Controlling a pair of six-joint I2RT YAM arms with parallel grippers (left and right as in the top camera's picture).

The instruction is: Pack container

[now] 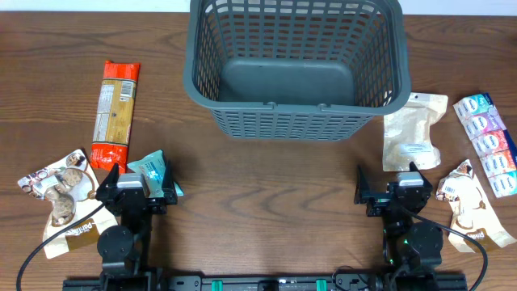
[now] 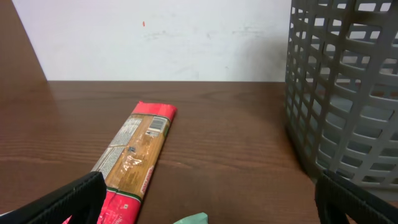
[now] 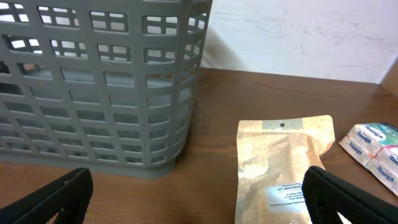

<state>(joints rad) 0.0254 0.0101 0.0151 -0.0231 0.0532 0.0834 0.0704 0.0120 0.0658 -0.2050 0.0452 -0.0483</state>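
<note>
The dark grey lattice basket point(image 1: 295, 65) stands at the back centre, with nothing visible inside; its wall shows in the left wrist view point(image 2: 348, 93) and in the right wrist view point(image 3: 99, 87). My left gripper point(image 1: 133, 190) is open and holds nothing, near the front left, right beside a teal packet point(image 1: 153, 171) whose tip shows in the left wrist view point(image 2: 191, 218). A long red and tan packet point(image 1: 115, 111) lies ahead of it point(image 2: 134, 155). My right gripper point(image 1: 396, 194) is open and holds nothing, just in front of a tan pouch point(image 1: 414, 131) point(image 3: 283, 162).
A white and brown cookie packet point(image 1: 60, 198) lies at the far left. Another one point(image 1: 472, 210) lies at the front right. A strip of pink and blue packets point(image 1: 489, 141) lies at the far right, also in the right wrist view point(image 3: 373, 146).
</note>
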